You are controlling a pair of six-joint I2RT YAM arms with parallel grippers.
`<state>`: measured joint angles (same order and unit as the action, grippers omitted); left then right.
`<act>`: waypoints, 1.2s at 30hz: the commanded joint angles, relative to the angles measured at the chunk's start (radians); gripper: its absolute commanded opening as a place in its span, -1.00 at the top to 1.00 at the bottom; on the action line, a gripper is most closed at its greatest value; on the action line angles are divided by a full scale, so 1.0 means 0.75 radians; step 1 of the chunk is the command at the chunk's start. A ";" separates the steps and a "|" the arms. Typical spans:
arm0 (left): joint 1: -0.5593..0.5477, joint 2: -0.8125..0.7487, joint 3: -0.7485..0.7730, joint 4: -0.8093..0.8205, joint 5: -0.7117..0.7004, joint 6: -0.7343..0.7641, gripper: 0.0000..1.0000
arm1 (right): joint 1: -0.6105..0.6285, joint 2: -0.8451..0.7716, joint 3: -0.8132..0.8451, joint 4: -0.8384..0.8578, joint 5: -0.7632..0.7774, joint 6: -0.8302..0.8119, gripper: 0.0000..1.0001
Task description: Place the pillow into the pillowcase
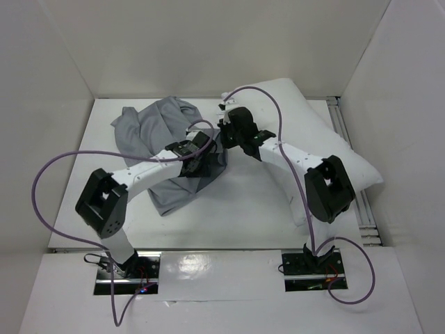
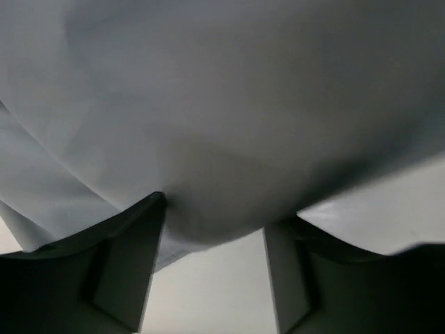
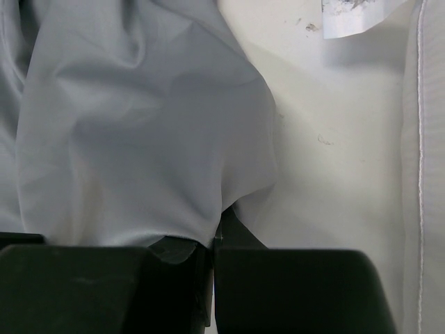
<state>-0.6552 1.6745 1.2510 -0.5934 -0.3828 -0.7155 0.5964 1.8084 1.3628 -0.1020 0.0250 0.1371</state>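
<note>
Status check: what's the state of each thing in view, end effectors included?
pillowcase: crumpled, one edge pinched, nothing inside.
pillow: outside the pillowcase, lying against the right wall.
left end effector: open, grey cloth draped across the gap.
right end effector: shut on the pillowcase edge.

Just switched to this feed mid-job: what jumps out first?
The crumpled grey pillowcase lies left of centre. At its right edge the right gripper is shut on a fold, and the left gripper stands open, cloth sagging into it. The white pillow lies outside it, along the right side.
</note>
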 commanded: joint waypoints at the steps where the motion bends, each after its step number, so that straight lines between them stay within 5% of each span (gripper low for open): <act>1: -0.002 0.064 0.101 0.002 -0.195 -0.142 -0.34 | -0.010 -0.092 0.038 -0.011 -0.027 0.022 1.00; 4: 0.053 0.095 0.211 -0.135 -0.254 -0.167 0.66 | -0.022 -0.104 0.014 -0.011 -0.039 0.022 1.00; 6: 0.102 0.065 0.277 -0.190 -0.255 -0.167 1.00 | -0.022 -0.104 0.013 -0.025 -0.054 0.022 1.00; 20: 0.297 -0.500 0.146 -0.471 -0.126 -0.081 1.00 | 0.037 -0.200 -0.105 -0.091 -0.109 0.024 1.00; 24: 0.344 -0.688 0.050 -0.563 -0.156 -0.181 1.00 | 0.113 -0.261 -0.158 -0.191 -0.123 -0.023 -0.29; 29: 0.368 -0.793 -0.095 -0.642 -0.183 -0.273 1.00 | 0.125 -0.364 -0.222 -0.318 -0.093 -0.009 -0.61; 35: 0.458 -0.805 -0.179 -0.776 -0.302 -0.537 1.00 | 0.125 -0.407 -0.281 -0.353 -0.074 0.099 -0.61; 36: 0.475 -0.821 -0.209 -0.743 -0.302 -0.499 0.78 | 0.141 -0.407 -0.293 -0.353 -0.086 0.114 -0.61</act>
<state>-0.3336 1.0786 1.1183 -1.1240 -0.5507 -1.0199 0.6861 1.5402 1.1587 -0.3374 -0.0456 0.1783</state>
